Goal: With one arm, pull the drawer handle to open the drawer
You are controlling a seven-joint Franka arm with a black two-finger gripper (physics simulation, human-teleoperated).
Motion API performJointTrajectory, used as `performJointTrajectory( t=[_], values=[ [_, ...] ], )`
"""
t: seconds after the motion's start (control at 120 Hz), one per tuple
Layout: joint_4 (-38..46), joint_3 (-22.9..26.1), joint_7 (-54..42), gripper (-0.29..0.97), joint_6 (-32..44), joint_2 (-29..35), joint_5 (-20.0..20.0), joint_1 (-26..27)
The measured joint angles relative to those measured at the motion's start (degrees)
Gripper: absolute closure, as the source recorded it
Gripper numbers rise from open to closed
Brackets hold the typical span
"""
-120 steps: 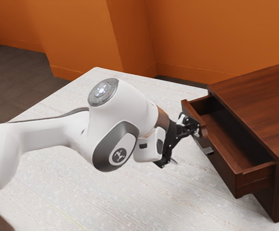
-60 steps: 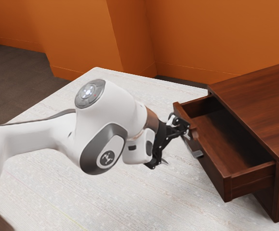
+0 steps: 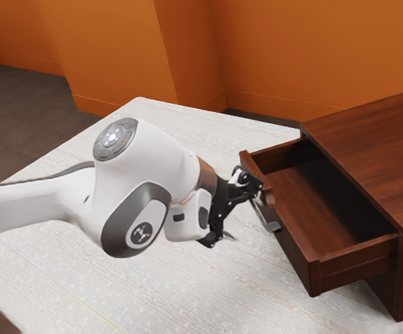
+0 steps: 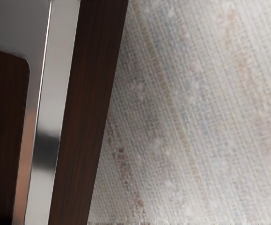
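Orange walls [image 3: 291, 49] and a dark floor [image 3: 20, 111] are seen behind a pale, cloth-textured table [image 3: 152, 292]. On it, the black gripper [image 3: 255, 193] is wide open at the silver handle [image 3: 271, 221], with only one finger hooked on the bar near its upper end. The lower end is left free below that finger. In the wrist view the handle [image 4: 41, 140] is seen close under the hand, running along the dark wood of the drawer front [image 4: 88, 117].

The drawer [image 3: 312, 216] is drawn well out of the brown cabinet [image 3: 375, 146] at the exterior view's right, and its bare inside is shown, so the pull is judged to be well advanced.

For the pull to be done well, the hand should be drawn straight along the drawer's own line of travel, away from the cabinet. The one finger's hook should be kept firm, so that the bar is not lost. A sideways or downward drag is to be avoided, since the drawer could bind in its slides. The pull is best eased off before the drawer comes to its stop.

Counted: one white arm [image 3: 145, 195], one gripper, one handle, one drawer, one cabinet, one table.
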State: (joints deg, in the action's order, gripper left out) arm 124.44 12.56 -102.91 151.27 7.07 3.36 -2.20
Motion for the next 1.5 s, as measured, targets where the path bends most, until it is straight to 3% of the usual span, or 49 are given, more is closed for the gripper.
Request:
performJointTrajectory(
  t=[0.517,0.742,0.892,0.967,1.183,1.325,1.5],
  values=[
    [6.1,-0.42,0.04,0.07,0.28,6.66,1.02,-0.09],
    [8.28,-1.56,0.06,-0.02,1.03,7.46,0.79,-0.14],
    [8.78,-1.81,0.08,0.0,1.61,7.68,0.83,-0.09],
    [8.89,-1.89,0.11,0.08,1.56,8.25,0.82,-0.06],
    [10.56,-2.95,0.13,0.0,1.48,9.83,0.15,0.44],
    [10.16,-3.04,0.15,0.19,1.61,10.29,0.42,0.64],
    [10.06,-3.06,0.16,0.09,1.76,11.36,1.34,1.18]
  ],
)
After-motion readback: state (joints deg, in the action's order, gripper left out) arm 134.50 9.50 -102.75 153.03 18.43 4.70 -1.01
